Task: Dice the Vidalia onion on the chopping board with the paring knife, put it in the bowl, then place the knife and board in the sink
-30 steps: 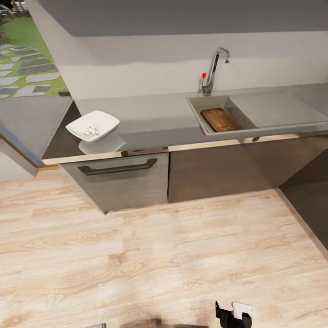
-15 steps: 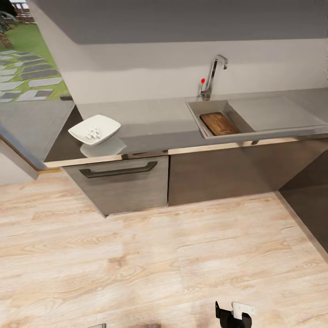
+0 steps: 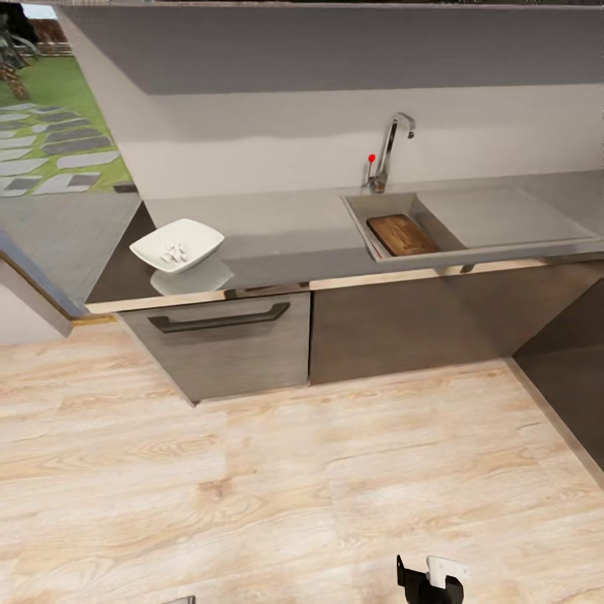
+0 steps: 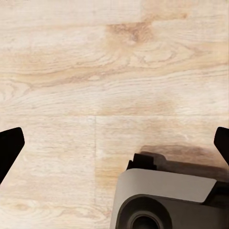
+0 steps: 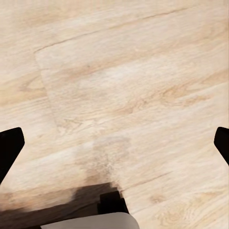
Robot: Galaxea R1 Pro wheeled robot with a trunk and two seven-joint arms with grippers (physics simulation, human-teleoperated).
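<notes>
We're stood back from the countertop, looking down on it w/ pale wood floor between us and the cabinets. Bowl sits near the counter's left end, close to the front edge; it holds a small heap of white diced bits, prob. the onion. Sink is over to the right, below the faucet. In the basin lies the chopping board, flat-ish, taking up most of the bottom. Paring knife: we can't make it out at this range.

Right gripper pokes in at the bottom edge of the head view, low over the floor. In the right wrist view its fingertips sit at opposite edges, spread wide, nothing between them but floorboards. Left gripper reads the same in its wrist view: fingers wide apart, holding nothing, over floor and a grey part of the robot's body.
</notes>
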